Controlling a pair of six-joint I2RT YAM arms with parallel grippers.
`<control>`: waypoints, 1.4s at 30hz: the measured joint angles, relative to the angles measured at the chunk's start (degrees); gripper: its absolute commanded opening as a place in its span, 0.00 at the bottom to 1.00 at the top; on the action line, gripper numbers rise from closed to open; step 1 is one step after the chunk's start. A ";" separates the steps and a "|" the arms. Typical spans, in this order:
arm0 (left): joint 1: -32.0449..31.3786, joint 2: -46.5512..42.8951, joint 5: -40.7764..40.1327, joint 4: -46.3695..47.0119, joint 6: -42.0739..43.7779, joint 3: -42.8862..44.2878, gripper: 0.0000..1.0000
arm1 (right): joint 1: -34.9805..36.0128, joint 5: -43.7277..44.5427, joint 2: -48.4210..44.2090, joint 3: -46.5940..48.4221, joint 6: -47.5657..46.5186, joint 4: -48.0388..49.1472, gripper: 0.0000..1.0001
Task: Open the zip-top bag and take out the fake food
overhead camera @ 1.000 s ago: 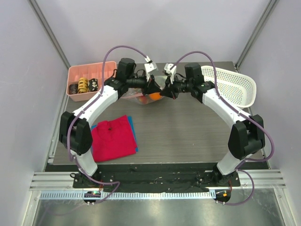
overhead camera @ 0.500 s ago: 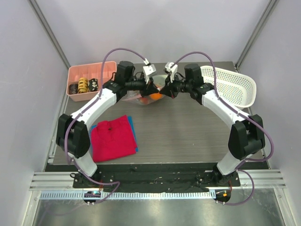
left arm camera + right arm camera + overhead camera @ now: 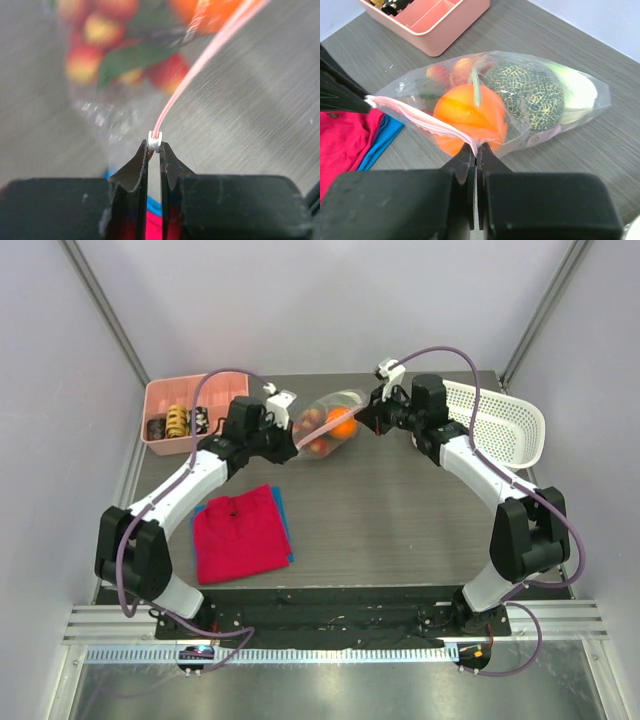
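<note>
Pulling the zip strip (image 3: 420,120) taut for opening | left gripper (image 3: 154,146) pinched one strip end of the zip-top bag (image 3: 330,420) | right gripper (image 3: 476,148) pinched the other end | fake food (image 3: 470,117) lay inside.

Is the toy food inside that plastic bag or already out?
Inside: the orange ball and red fruits show through the clear bag.

Pale lilac walls (image 3: 330,300) enclose a dark wood-grain table (image 3: 400,530) (2 metal corner posts (image 3: 110,315) behind), evenly lit.
</note>
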 measured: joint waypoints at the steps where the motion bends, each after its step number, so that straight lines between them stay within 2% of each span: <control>1: 0.46 -0.61 -1.49 -0.96 -3.02 -0.50 0.00 | -0.24 0.11 0.02 0.00 0.33 0.31 0.01; 5: 1.53 -1.42 -6.93 -6.27 -12.39 -1.07 0.00 | -0.59 0.24 0.28 0.00 1.44 1.95 0.01; 8: 1.55 -2.86 -8.44 -7.82 -14.73 -3.45 0.31 | -0.68 -0.44 1.11 0.02 1.88 2.84 0.01; 9: 1.53 -4.07 -8.26 -8.39 -14.47 -4.66 0.54 | -0.66 -0.76 1.55 0.04 1.95 2.89 0.01; 10: 1.53 -5.25 -8.02 -9.44 -13.66 -5.40 0.65 | -0.70 -0.79 1.95 0.15 1.95 2.89 0.01; 12: 1.53 -9.35 -5.64 -9.99 -11.08 -7.74 0.72 | -1.16 -0.83 2.60 0.61 1.84 2.86 0.01; 14: 1.51 -14.14 -3.48 -9.64 -8.57 -8.66 0.67 | -1.55 -0.92 2.91 1.20 1.62 2.58 0.01; 17: 1.25 -15.67 -1.05 -8.04 -6.49 -4.79 0.51 | -1.95 -1.25 3.06 2.69 1.40 1.62 0.01; 19: 1.14 -12.02 0.83 -6.05 -5.81 0.96 0.43 | -1.99 -1.31 3.08 3.32 1.36 1.38 0.01; 22: 0.52 -4.85 1.92 -2.97 -5.79 7.85 0.37 | -1.97 -1.70 3.28 4.31 1.25 1.14 0.01; 25: -1.11 1.92 -0.33 -1.31 -5.70 11.41 0.31 | -1.97 -1.90 3.54 5.22 1.14 0.35 0.01; 30: -5.68 7.72 -5.90 -1.14 -5.05 12.28 0.32 | -1.97 -1.95 3.67 5.95 0.96 -0.74 0.01; 37: -8.55 9.33 -10.73 -0.70 -3.61 14.60 0.35 | -1.97 -1.95 3.67 6.25 0.68 -1.66 0.01; 42: -9.64 13.64 -14.47 -0.26 -2.05 19.47 0.31 | -1.97 -2.01 3.67 6.49 0.57 -1.99 0.01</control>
